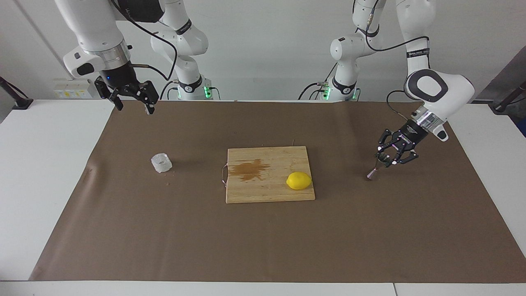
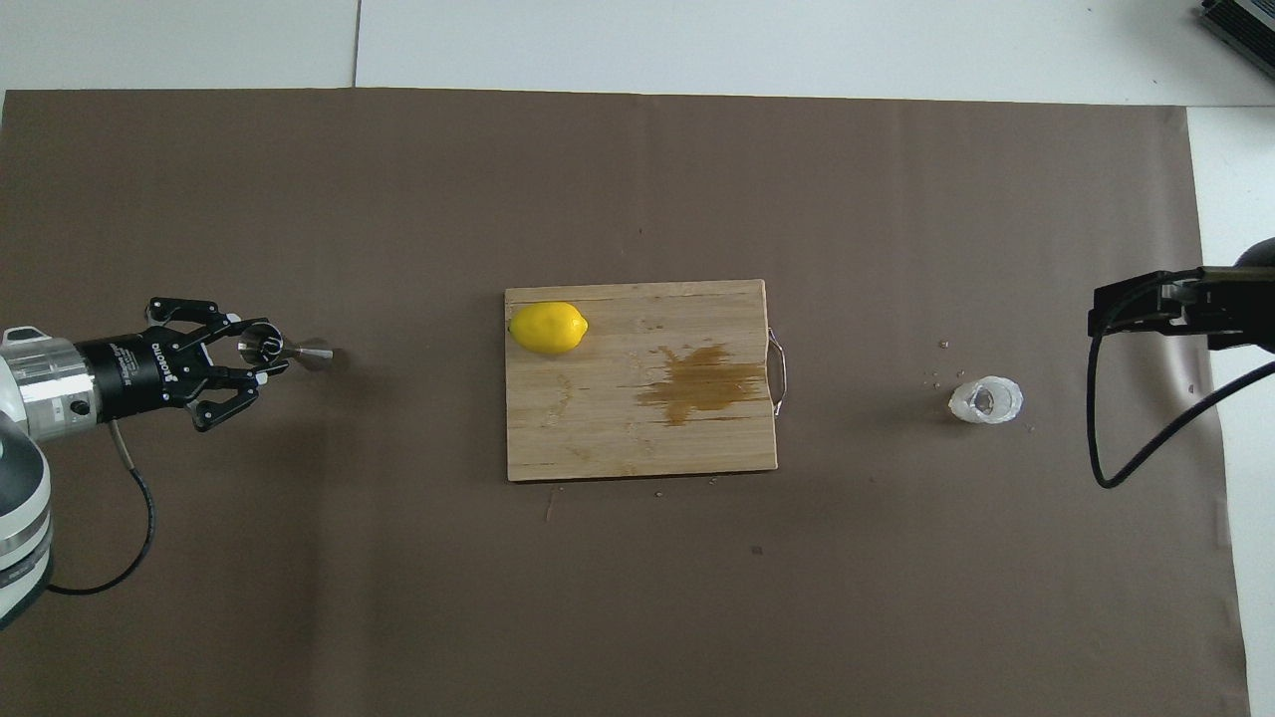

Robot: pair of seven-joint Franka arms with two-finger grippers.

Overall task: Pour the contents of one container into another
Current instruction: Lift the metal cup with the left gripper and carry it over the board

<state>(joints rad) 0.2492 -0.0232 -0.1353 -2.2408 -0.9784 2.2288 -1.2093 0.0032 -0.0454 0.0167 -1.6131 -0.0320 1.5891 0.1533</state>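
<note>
Overhead view first, starting at my own fingers: my left gripper (image 2: 261, 351) is clamped on the upper cone of the steel jigger (image 2: 314, 351), at the left arm's end of the table; its long axis points to about 3 o'clock from my wrist, the lower cone leading; in the facing view the jigger (image 1: 374, 174) hangs tilted from my left gripper (image 1: 386, 159), and I cannot tell if its foot touches the brown paper (image 2: 398, 597).

Next along the same 3 o'clock line comes the cutting board (image 2: 637, 448), with a lemon (image 2: 548, 328) on it.

Farthest from these fingers stands the translucent cup (image 2: 985, 399), upright at the right arm's end, well apart from the jigger.

My right gripper (image 1: 133, 106) waits raised, its fingers apart and holding nothing; the cup (image 1: 161, 162) lies at about 5 o'clock from it in the facing view; I judge this arm is much the nearer one to fetch the cup.
</note>
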